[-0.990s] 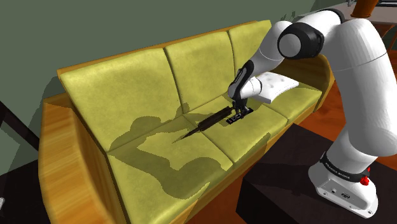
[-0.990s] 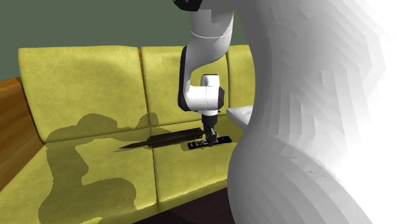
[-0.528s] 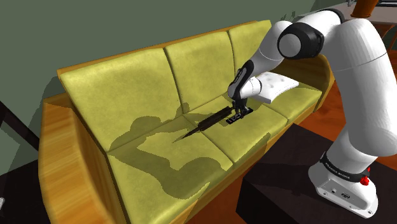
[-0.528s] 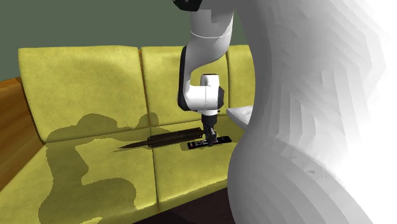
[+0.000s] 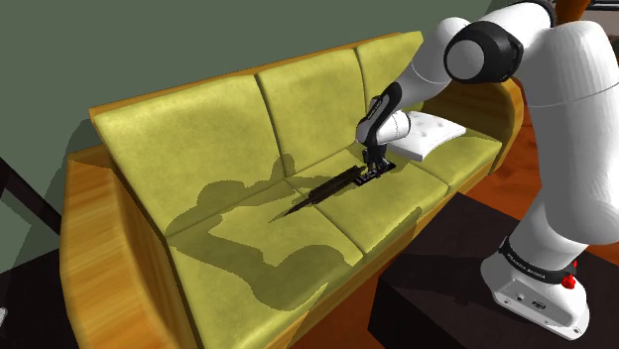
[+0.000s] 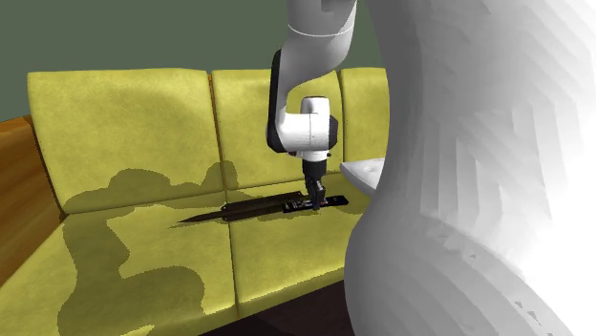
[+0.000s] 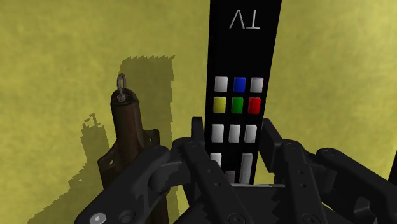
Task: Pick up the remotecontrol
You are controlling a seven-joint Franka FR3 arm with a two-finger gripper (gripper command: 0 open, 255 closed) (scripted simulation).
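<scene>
Shoulder view, left to right: yellow-green sofa (image 5: 149, 149) with wood-coloured sides, dark brown pointed tool (image 5: 322, 190) on the middle seat, hand (image 5: 375, 165) at the tool's 2 o'clock end, white cushion (image 5: 427, 134) at 2 o'clock from the hand, dark stand (image 5: 436, 288) at 5 o'clock.

Remote control (image 7: 243, 83): black, with grey, blue, yellow, green and red buttons. It is over the middle seat, just beside the tool's ringed handle, at 3 o'clock from it in the second exterior view.

Hand state: both fingers (image 7: 198, 156) press on the remote control's long edges near its middle, pinching it between them.

Done so far: the reach and the closing look finished.

Contact with the seat: the remote control seems a shade above the cushion, but I cannot tell for sure that it is off it.

Left to do: a clear lift straight up, away from the sofa.

Risk: the grip is near the middle, so the long body is fairly balanced. The tool lies close enough to be nudged.
</scene>
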